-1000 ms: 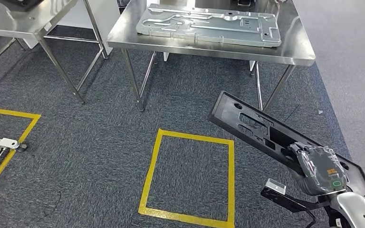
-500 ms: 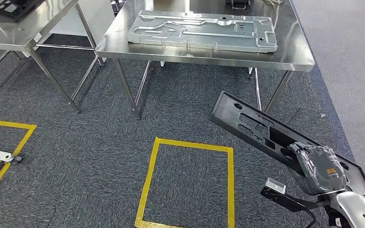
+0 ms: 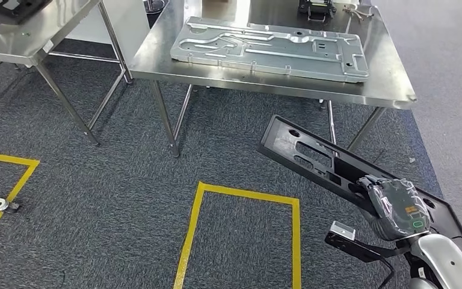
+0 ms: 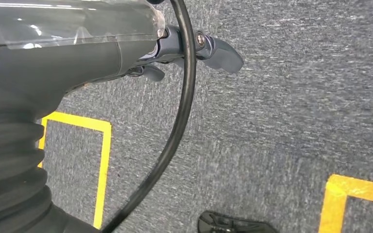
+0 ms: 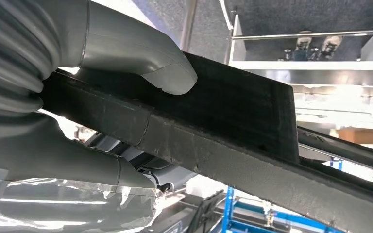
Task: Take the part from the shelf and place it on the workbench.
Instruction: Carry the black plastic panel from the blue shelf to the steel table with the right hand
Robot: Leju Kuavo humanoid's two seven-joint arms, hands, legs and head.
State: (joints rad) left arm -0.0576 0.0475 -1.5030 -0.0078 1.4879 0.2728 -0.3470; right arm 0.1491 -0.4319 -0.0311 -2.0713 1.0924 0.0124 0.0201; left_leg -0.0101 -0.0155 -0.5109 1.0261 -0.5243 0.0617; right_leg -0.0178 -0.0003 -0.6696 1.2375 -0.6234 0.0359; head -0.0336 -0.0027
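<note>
My right hand [image 3: 397, 208] grips a long black part [image 3: 313, 159] with cut-outs near one end. The part slants up and forward over the carpet, and its far end hangs just short of the workbench's front edge. In the right wrist view the thumb [image 5: 141, 53] presses on the part [image 5: 233, 126] from one side while the fingers wrap the other. The steel workbench [image 3: 391, 84] stands ahead and carries a large silver stamped plate [image 3: 271, 47]. My left hand [image 4: 77, 53] hangs over the carpet with its fingers apart, holding nothing.
A yellow taped square [image 3: 198, 223] marks the floor in front of me, and another yellow line [image 3: 6, 159] lies at the left. A second steel table [image 3: 30, 36] stands at the far left with a black piece [image 3: 12, 7] on it. Small dark objects [image 3: 316, 7] sit at the workbench's back.
The whole view has shifted: the workbench now sits nearer and more to the right, so the camera has moved. The black part stays in my right hand, held the same way.
</note>
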